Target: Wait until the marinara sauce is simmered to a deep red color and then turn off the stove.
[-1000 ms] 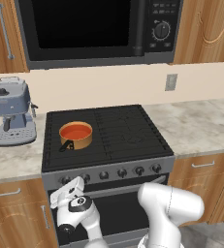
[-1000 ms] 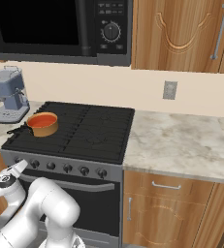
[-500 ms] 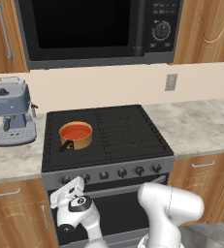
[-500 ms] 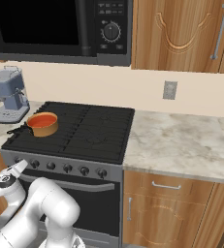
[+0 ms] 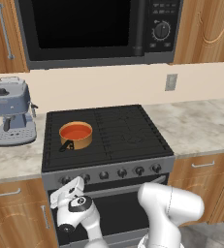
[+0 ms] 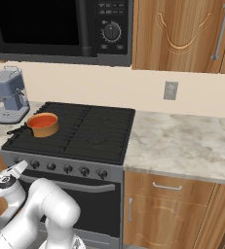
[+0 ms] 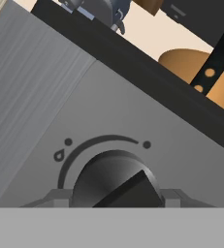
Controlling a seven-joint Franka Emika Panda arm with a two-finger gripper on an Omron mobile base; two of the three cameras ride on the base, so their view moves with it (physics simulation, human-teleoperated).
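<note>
Item: your gripper (image 5: pixel 69 189), jaws clamped on the leftmost knob (image 7: pixel 116 180) of the stove (image 5: pixel 128 140) front strip, ready to cut the heat while the marinara sauce (image 5: pixel 75 131), orange-red, sits in its saucepan (image 5: pixel 76 138) toward the cooktop's left edge.

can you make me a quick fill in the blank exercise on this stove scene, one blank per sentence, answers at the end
1. The marinara sauce sits in a copper saucepan on the front ______ burner of the stove.
2. The grey machine on the counter left of the stove is a ______ maker.
3. Above the stove hangs a black ______ with one dial.
4. In the hand view, the fingers flank a black ______ on the stove's steel front.

Missing words: left; coffee; microwave; knob
</note>
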